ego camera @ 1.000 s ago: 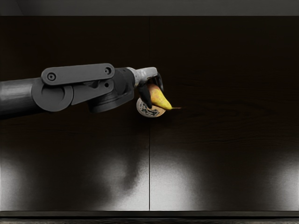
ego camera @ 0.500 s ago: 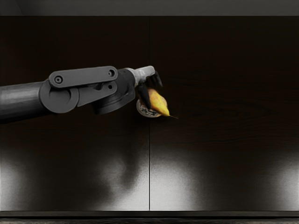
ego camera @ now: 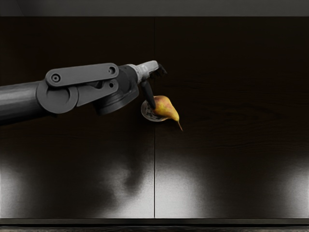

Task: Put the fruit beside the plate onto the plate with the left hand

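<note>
Broadly, a dark bench (ego camera: 231, 159) fills the scene. The left arm (ego camera: 72, 92) enters from the left edge. Its left hand (ego camera: 150, 79) hangs above a small plate (ego camera: 147, 115), fingers (ego camera: 150, 98) released and grasping nothing, one pointing down just beside the pear (ego camera: 167, 108). The pear lies on the plate's right part, stem pointing near-right.

- We see the plate (ego camera: 148, 115) near the middle of the table (ego camera: 231, 169).
- The pear (ego camera: 165, 108) lies on the plate's right part, its stem reaching past the rim toward the front right.
- The left hand (ego camera: 147, 78) hangs just behind the plate, left of the pear.
</note>
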{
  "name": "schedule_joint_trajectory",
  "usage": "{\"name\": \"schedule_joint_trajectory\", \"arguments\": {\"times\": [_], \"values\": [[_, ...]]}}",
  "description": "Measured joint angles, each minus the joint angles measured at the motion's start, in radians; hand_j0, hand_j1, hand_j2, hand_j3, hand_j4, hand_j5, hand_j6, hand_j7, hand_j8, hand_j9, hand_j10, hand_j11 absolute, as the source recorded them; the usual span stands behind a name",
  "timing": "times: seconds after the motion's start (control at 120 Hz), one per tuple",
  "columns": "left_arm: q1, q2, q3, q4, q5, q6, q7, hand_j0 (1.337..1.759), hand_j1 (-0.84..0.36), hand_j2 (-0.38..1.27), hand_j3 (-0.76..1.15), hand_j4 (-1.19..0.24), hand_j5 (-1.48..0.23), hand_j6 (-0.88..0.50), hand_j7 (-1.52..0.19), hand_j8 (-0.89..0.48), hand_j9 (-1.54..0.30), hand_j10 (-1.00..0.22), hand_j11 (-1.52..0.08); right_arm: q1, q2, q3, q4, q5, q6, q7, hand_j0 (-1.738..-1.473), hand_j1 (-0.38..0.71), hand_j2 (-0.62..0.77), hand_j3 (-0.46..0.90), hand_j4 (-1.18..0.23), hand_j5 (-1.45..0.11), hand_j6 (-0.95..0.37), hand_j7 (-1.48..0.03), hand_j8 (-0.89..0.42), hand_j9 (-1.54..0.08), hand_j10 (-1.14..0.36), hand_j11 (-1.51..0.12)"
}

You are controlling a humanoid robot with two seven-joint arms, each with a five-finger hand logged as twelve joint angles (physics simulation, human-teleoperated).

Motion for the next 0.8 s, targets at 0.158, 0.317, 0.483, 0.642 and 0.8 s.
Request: {"name": "schedule_joint_trajectory", "arguments": {"times": [0.158, 0.317, 0.483, 0.642, 0.8], "values": [[-0.003, 0.093, -0.040, -0.129, -0.052, -0.001, 0.000, 1.658, 0.05, 0.06, 0.00, -0.25, -0.33, -0.25, -0.33, -0.25, -0.33, -0.25, -0.33, 0.000, 0.000, 0.000, 0.001, 0.000, 0.001, 0.000, -1.658, -0.35, 0.00, 0.00, 0.00, 0.00, 0.00, 0.00, 0.00, 0.00, 0.00, 0.00], [0.006, 0.143, -0.078, -0.278, -0.163, -0.003, 0.000, 1.658, 0.05, 0.05, 0.00, -0.25, -0.32, -0.25, -0.32, -0.25, -0.32, -0.25, -0.32, 0.000, 0.000, 0.000, 0.001, -0.001, 0.002, 0.000, -1.658, -0.35, 0.00, 0.00, 0.00, 0.00, 0.00, 0.00, 0.00, 0.00, 0.00, 0.00], [0.018, 0.170, -0.172, -0.401, -0.419, -0.031, 0.000, 1.658, 0.06, 0.05, 0.00, -0.24, -0.32, -0.24, -0.32, -0.24, -0.32, -0.24, -0.32, 0.001, 0.000, 0.001, 0.001, -0.001, 0.003, 0.000, -1.658, -0.35, 0.00, 0.00, 0.00, 0.00, 0.00, 0.00, 0.00, 0.00, 0.00, 0.00], [0.171, 0.296, -0.343, -0.441, -0.693, -0.253, 0.000, 1.658, 0.06, 0.05, 0.00, -0.24, -0.31, -0.24, -0.31, -0.24, -0.31, -0.24, -0.31, 0.001, 0.000, 0.001, 0.002, 0.000, 0.004, 0.000, -1.658, -0.35, 0.00, 0.00, 0.00, 0.00, 0.00, 0.00, 0.00, 0.00, 0.00, 0.00], [0.411, 0.426, -0.562, -0.448, -0.869, -0.587, 0.000, 1.658, 0.04, 0.05, 0.00, -0.26, -0.34, -0.26, -0.34, -0.26, -0.34, -0.26, -0.34, 0.004, 0.000, 0.001, 0.002, 0.000, 0.004, 0.000, -1.658, -0.35, 0.00, 0.00, 0.00, 0.00, 0.00, 0.00, 0.00, 0.00, 0.00, 0.00]]}}
